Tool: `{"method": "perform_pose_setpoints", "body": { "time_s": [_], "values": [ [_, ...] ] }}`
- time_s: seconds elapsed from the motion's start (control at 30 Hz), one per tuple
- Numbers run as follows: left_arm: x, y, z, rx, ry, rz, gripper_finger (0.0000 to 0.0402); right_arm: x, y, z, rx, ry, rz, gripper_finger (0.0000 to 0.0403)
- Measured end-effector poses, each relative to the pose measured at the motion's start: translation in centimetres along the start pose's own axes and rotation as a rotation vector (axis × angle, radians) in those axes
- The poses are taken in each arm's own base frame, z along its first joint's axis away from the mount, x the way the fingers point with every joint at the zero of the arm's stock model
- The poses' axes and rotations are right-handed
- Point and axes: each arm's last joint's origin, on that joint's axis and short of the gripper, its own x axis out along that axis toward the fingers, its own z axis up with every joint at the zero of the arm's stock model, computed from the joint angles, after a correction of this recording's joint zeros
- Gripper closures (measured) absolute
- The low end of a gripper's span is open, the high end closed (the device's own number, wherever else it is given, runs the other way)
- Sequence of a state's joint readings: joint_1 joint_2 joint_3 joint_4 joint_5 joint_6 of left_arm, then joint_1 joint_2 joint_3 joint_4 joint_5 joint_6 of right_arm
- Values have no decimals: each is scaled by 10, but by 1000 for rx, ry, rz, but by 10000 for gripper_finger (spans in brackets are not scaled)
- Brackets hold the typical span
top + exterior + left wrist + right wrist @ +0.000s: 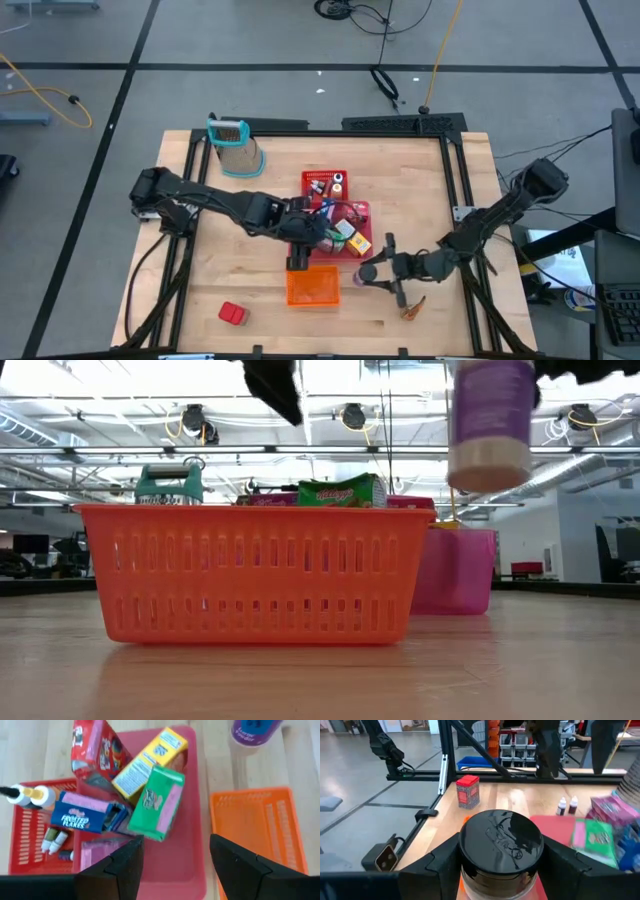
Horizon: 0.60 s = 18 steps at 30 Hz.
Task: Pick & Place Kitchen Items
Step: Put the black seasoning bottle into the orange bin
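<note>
The right gripper (500,865) fingers clasp a purple jar (490,420) by its black lid, lifted off the tabletop (250,300) at the orange basket's (312,287) 3 o'clock. The left gripper (172,865), fingers apart and empty, hovers over the pink tray (192,840) of food boxes (155,802).

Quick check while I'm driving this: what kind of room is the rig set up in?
Probably a large lab or workshop hall, not a kitchen: bare concrete floor with loose cables, open ceiling with hanging lights, and parts-bin shelving behind the wooden table.

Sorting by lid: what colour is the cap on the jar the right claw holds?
Black, glossy; the jar shows it best in the right wrist view, gripped by the right claw.
</note>
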<state>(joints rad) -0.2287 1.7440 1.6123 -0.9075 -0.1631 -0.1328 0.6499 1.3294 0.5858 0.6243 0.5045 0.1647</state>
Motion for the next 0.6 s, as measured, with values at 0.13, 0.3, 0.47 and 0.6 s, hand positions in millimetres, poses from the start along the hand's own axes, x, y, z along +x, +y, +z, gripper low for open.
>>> {"method": "perform_pose_setpoints", "body": {
  "time_s": [0.13,0.3,0.47,0.6],
  "values": [
    [-17,-5,-2,8,-36,19,176,19,1,7,-26,4,11,202],
    [-37,-15,-7,36,-68,45,176,44,-4,6,-32,21,21,202],
    [-45,-22,-13,45,-55,79,176,66,-12,4,-23,25,20,202],
    [-49,-26,-17,37,-44,109,176,78,-16,1,-26,44,-7,202]
  ]
}}
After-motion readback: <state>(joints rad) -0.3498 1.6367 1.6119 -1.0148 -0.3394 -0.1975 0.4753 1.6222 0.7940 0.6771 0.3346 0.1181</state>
